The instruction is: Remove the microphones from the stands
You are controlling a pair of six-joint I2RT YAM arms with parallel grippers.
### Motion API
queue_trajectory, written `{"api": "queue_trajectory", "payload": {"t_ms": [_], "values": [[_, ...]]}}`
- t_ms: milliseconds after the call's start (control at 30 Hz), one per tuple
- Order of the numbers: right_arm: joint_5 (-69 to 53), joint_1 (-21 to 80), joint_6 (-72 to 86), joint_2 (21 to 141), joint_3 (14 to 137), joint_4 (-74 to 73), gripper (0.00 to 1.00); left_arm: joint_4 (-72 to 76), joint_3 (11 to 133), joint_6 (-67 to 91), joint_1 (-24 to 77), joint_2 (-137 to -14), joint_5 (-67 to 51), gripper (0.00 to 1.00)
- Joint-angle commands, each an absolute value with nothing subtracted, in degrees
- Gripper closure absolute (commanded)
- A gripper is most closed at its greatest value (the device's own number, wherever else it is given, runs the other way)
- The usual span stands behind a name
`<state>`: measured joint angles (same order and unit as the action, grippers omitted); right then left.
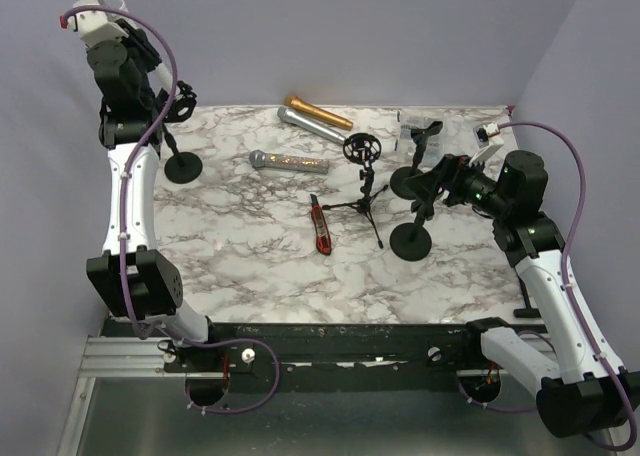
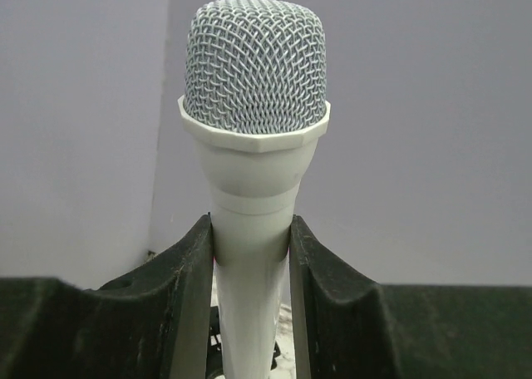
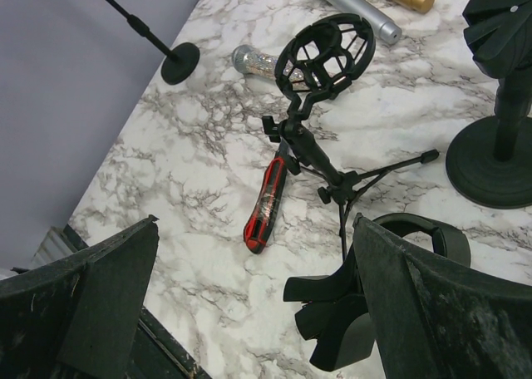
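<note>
White plastic microphone with silver mesh head [image 2: 253, 146] stands upright, handle pinched between the left gripper [image 2: 249, 312] fingers, at far left by thin black round-base stand [image 1: 183, 166]; clip contact unclear. Right gripper [image 3: 258, 263] spread wide, near black tripod shock-mount stand [image 3: 320, 105] and red-black utility knife [image 3: 264, 204].

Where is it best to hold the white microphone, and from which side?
Grip the white microphone on its smooth handle, just under the collar below the mesh head. Come from the side, one finger on each flank: the handle is narrow and round there, and the wider collar should resist slipping. The left gripper is shut on it there.
</note>
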<state>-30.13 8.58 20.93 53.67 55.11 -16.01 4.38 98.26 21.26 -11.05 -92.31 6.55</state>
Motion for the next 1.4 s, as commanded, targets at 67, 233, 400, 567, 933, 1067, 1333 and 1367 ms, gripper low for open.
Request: {"api": "queue_trajectory", "payload": {"t_ms": [67,233,400,567,933,1067,1333,1367], "values": [[-28.0,8.9,20.6,53.3,55.6,-16.7,0.00,4.7,98.5,14.1,-2.6,-81.6,25.6,1.00],[-26.9,8.9,20.4,52.6,55.8,-17.7,0.00,3.3,88.6,23.6,4.2,-70.6,19.1,1.00],[-26.3,8.9,20.5,52.4,55.7,-17.7,0.00,-2.9,70.5,44.8,7.2,-57.1,14.2,1.00],[-26.6,8.9,20.7,52.6,54.7,-17.4,0.00,1.6,44.9,69.8,9.3,-43.3,17.6,1.00],[-26.6,8.9,21.8,50.7,54.2,-18.3,0.00,5.6,30.8,98.6,10.9,-54.3,9.0,1.00],[-26.4,8.9,21.6,50.8,55.2,-19.3,0.00,11.8,29.5,106.4,13.2,-62.3,10.9,1.00],[-24.8,8.9,21.0,50.3,56.3,-20.6,0.00,21.9,33.6,108.2,14.4,-79.7,12.2,1.00],[-24.6,8.9,20.9,50.2,56.2,-20.8,0.00,23.4,34.3,107.1,14.4,-81.7,12.5,1.00]]}}
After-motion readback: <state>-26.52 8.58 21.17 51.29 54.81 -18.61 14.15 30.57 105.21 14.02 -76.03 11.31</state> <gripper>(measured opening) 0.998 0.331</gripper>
